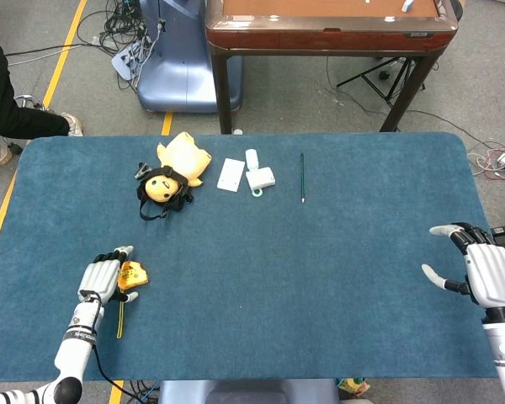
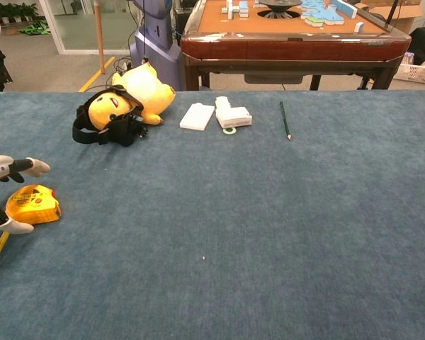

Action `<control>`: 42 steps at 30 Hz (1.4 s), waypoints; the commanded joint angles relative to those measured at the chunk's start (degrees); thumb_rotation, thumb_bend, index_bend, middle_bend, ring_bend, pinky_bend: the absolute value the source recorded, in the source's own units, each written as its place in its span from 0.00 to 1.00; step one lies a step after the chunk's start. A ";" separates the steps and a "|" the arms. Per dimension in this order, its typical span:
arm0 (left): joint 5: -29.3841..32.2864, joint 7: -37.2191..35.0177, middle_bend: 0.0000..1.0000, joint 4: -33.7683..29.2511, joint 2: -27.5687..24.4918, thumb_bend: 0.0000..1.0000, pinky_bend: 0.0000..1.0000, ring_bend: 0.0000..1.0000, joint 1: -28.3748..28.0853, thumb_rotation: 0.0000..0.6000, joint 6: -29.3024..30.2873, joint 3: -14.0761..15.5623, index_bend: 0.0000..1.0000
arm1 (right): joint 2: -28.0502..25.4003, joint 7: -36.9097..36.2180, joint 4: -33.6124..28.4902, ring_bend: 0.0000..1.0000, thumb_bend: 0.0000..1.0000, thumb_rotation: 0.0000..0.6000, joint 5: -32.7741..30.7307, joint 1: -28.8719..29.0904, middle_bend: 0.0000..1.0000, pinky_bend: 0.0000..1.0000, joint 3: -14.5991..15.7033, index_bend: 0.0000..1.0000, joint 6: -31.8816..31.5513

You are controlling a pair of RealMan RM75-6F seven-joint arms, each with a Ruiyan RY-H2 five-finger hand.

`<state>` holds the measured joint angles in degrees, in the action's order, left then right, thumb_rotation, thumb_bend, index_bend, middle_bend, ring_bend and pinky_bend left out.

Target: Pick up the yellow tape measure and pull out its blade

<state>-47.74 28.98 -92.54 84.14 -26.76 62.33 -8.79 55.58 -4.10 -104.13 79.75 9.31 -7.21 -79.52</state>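
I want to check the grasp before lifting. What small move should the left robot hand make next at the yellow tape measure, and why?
Probably close the fingers. The left robot hand brackets the yellow tape measure, which lies on the table, thumb near one side and fingers above the other, but no firm grip shows.

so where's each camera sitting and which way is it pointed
Head view: sits high above the near table edge, looking steeply down on the whole blue table; shows the left hand over the yellow tape measure, and the right hand, open, at the right edge.
Chest view: sits above the table's near edge, looking slantwise down across it to the room beyond; only the left hand's fingers show.
Both share the tape measure, plush toy and pencil.
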 commanded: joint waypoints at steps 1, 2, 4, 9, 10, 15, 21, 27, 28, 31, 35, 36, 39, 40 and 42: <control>0.36 0.42 0.10 1.17 0.92 0.13 0.10 0.13 -0.62 1.00 0.48 -0.12 0.15 | -0.11 -0.08 -0.02 0.21 0.30 1.00 0.10 -0.18 0.33 0.20 0.09 0.33 -0.17; 0.34 0.71 0.10 1.63 1.21 0.13 0.10 0.13 -0.79 1.00 0.73 -0.07 0.16 | -0.13 -0.12 0.00 0.21 0.30 1.00 0.11 -0.26 0.33 0.20 0.11 0.33 -0.24; 0.51 1.29 0.10 2.46 1.72 0.13 0.10 0.13 -1.08 1.00 1.19 0.04 0.18 | -0.14 -0.23 0.06 0.21 0.30 1.00 0.07 -0.40 0.33 0.20 0.18 0.33 -0.30; 1.68 1.77 0.11 3.00 1.88 0.13 0.10 0.14 -1.25 1.00 1.62 0.19 0.21 | -0.04 -0.33 0.17 0.21 0.30 1.00 -0.12 -0.51 0.33 0.20 0.24 0.33 -0.15; 1.90 1.90 0.11 3.00 1.84 0.13 0.10 0.14 -1.25 1.00 1.71 0.25 0.21 | -0.01 -0.33 0.18 0.21 0.30 1.00 -0.13 -0.49 0.33 0.20 0.23 0.33 -0.10; 3.00 2.61 0.12 3.22 1.91 0.13 0.10 0.14 -1.33 1.00 2.44 0.38 0.21 | 0.12 -0.24 0.20 0.21 0.30 1.00 -0.08 -0.29 0.33 0.20 0.20 0.33 0.27; 4.02 3.67 0.17 3.66 2.60 0.13 0.11 0.16 -1.55 1.00 3.88 0.18 0.25 | 0.03 -0.02 0.00 0.21 0.30 1.00 -0.16 -0.27 0.33 0.20 0.24 0.33 0.49; 4.73 3.02 0.23 3.50 2.73 0.13 0.12 0.20 -1.73 1.00 3.46 -0.17 0.31 | -0.13 -0.17 -0.26 0.21 0.30 1.00 -0.19 -0.24 0.33 0.20 0.30 0.33 0.79; 4.74 2.93 0.24 3.61 2.74 0.13 0.13 0.21 -1.80 1.00 3.30 -0.16 0.32 | -0.13 -0.13 -0.28 0.21 0.30 1.00 -0.19 -0.25 0.33 0.20 0.31 0.33 0.80; 4.16 1.94 0.31 4.35 3.00 0.13 0.13 0.26 -1.89 1.00 2.91 -0.21 0.36 | -0.21 -0.02 -0.41 0.21 0.30 1.00 -0.18 -0.29 0.33 0.20 0.31 0.33 0.73; 1.96 -3.01 0.45 5.93 3.43 0.13 0.15 0.36 -1.58 1.00 1.66 -1.03 0.43 | -0.39 0.29 -0.74 0.21 0.30 1.00 -0.07 -0.26 0.33 0.20 0.26 0.33 0.69; 1.61 -4.44 0.47 6.12 3.32 0.13 0.16 0.37 -1.51 1.00 1.04 -1.33 0.44 | -0.43 0.43 -0.84 0.21 0.30 1.00 -0.04 -0.17 0.33 0.20 0.22 0.33 0.78; 0.05 -9.59 0.51 6.49 2.65 0.13 0.17 0.41 -1.21 1.00 -0.79 -2.49 0.46 | -0.45 1.02 -1.17 0.21 0.30 1.00 0.30 0.49 0.33 0.20 -0.01 0.33 1.34; -0.44 -11.04 0.52 6.44 2.33 0.13 0.17 0.42 -1.13 1.00 -1.38 -2.77 0.47 | -0.45 1.24 -1.32 0.21 0.30 1.00 0.39 0.78 0.33 0.20 -0.10 0.33 1.61; -1.11 -14.12 0.53 5.81 1.42 0.13 0.18 0.42 -1.01 1.00 -2.71 -3.56 0.48 | -0.24 1.98 -1.61 0.21 0.30 1.00 0.53 1.59 0.33 0.20 -0.44 0.33 2.28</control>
<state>-47.31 18.74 -86.59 86.66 -28.08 61.71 -11.04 55.24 -2.39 -105.58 80.18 10.61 -7.48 -77.50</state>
